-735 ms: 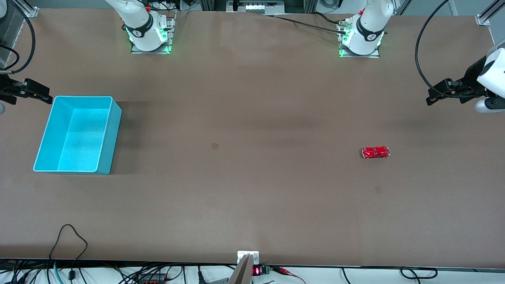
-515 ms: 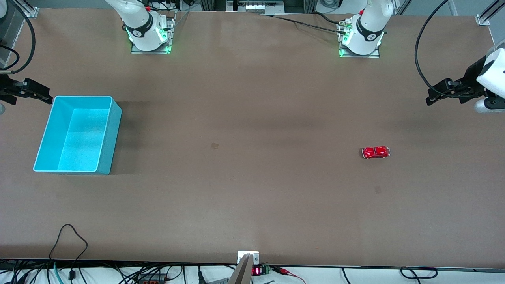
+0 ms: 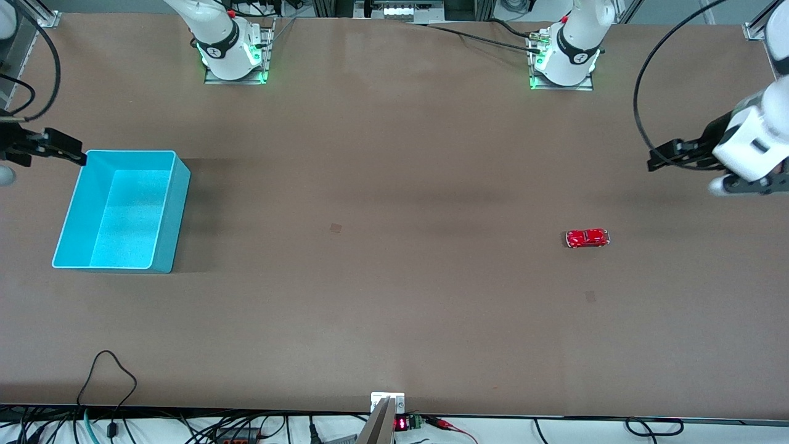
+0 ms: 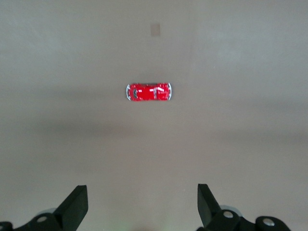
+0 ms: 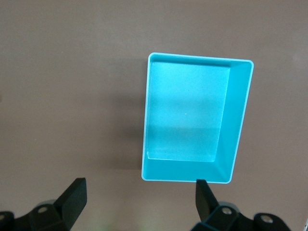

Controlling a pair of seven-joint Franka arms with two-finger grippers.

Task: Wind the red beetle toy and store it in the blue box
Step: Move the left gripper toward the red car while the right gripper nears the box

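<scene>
Up over the table's edge at the left arm's end, the left gripper [image 3: 654,161] hangs with its fingers [image 4: 74,204] spread wide and holding nothing. Nearby on the table [image 3: 394,320] lies the red beetle toy [image 3: 587,238]. At the right arm's end, the right gripper [image 3: 77,154], also spread, hangs over the corner of the blue box [image 3: 179,209].

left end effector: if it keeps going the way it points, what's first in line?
Probably bare table. The open left end effector aims down there, short of the red beetle toy; nothing else shows ahead, though depth is unclear.
</scene>
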